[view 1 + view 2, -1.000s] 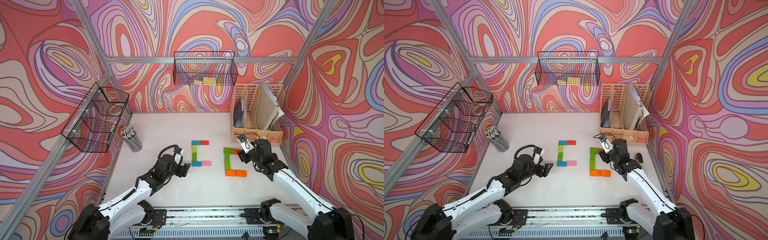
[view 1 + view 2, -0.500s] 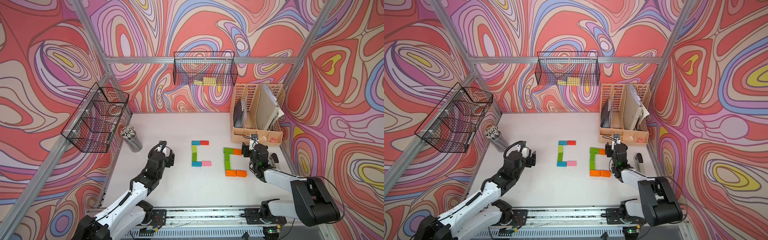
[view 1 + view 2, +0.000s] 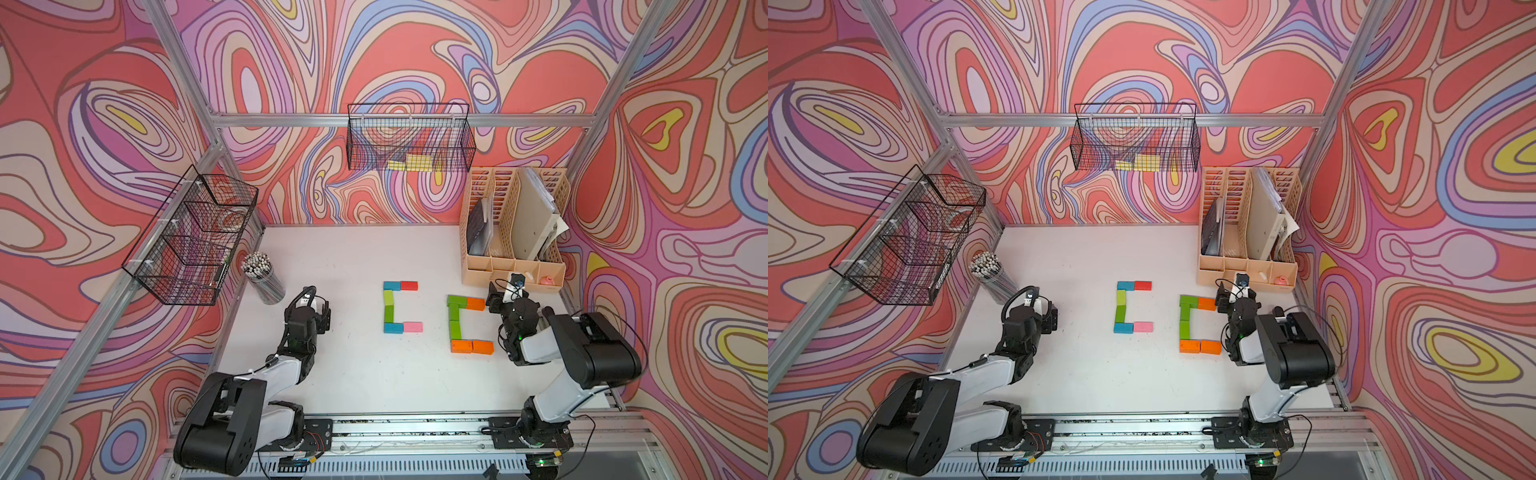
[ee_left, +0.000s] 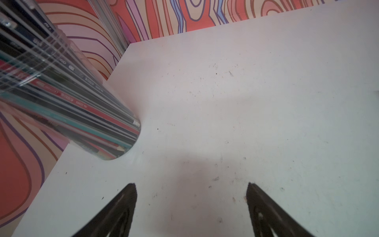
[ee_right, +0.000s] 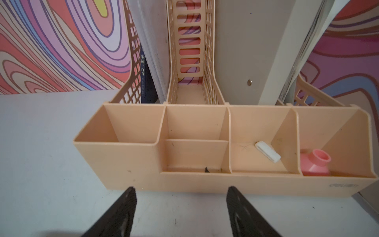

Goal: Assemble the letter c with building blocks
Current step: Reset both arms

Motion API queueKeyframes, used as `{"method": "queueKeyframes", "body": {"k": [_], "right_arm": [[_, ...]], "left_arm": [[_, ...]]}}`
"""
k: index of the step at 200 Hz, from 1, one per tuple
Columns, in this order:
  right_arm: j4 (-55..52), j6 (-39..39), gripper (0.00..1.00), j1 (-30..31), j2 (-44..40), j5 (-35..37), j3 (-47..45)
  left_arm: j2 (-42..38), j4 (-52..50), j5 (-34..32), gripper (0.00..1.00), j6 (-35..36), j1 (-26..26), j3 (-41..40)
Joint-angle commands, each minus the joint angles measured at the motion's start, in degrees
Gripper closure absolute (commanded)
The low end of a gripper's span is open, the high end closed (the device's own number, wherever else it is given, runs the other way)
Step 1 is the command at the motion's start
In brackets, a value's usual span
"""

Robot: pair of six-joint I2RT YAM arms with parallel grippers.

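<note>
Building blocks (image 3: 389,309) lie flat mid-frame on the white table (image 3: 374,374) in both top views, forming two C shapes side by side; the blue, red, green and pink one sits at centre, the green-orange C (image 3: 455,328) just right of it; each C opens toward frame right; spines run up-down the frame, arm bricks across. Likely rigid, light, smooth-faced; pinch across the short width at mid-length; neighbours butt together, so easy to knock. Left gripper (image 4: 191,184) wide, empty, beside pencil cup (image 4: 82,106); right gripper (image 5: 181,187) parted, empty, facing desk organiser (image 5: 123,160).
</note>
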Motion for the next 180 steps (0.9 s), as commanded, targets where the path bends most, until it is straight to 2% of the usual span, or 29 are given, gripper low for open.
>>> {"method": "queueKeyframes", "body": {"k": [1,16,48,53,56,60,80,85,89,180], "right_arm": [[7.6,0.9,0.25,-0.4,0.3,-0.4,-0.6],[5.3,0.6,0.24,-0.4,-0.2,-0.8,0.1],[0.6,0.3,0.18,-0.4,-0.4,-0.9,2.5],[-1.6,0.4,0.16,-0.4,-0.7,-1.0,3.4],[-2.7,0.3,0.05,-0.4,-0.8,-1.0,3.9],[-4.2,0.3,0.02,-0.4,-0.8,-1.2,4.8],[-10.3,-0.4,0.02,-0.4,-0.9,-2.5,8.1],[-11.6,-0.7,0.02,-0.4,-0.9,-3.3,8.8],[-12.6,-0.8,0.02,-0.4,-0.9,-4.0,9.3],[-13.3,-0.8,0.01,-0.5,-0.8,-4.4,9.7]], "left_arm": [[5.9,14.3,7.6,0.14,-1.7,3.7,1.3],[12.2,22.2,7.8,0.15,-2.3,4.8,1.0],[14.7,17.6,7.4,0.13,-2.7,4.9,4.2],[14.3,15.1,6.7,0.13,-3.0,4.9,5.2],[14.1,13.5,6.4,0.13,-3.2,4.9,5.9],[14.1,11.7,6.2,0.13,-3.2,4.9,6.7],[14.6,10.5,5.8,0.10,-3.2,5.1,7.9],[14.6,10.5,5.8,0.02,-3.3,5.0,8.0],[14.6,10.4,5.8,0.01,-3.3,5.0,7.9],[14.5,11.1,6.4,0.01,-3.1,5.0,7.6]]}}
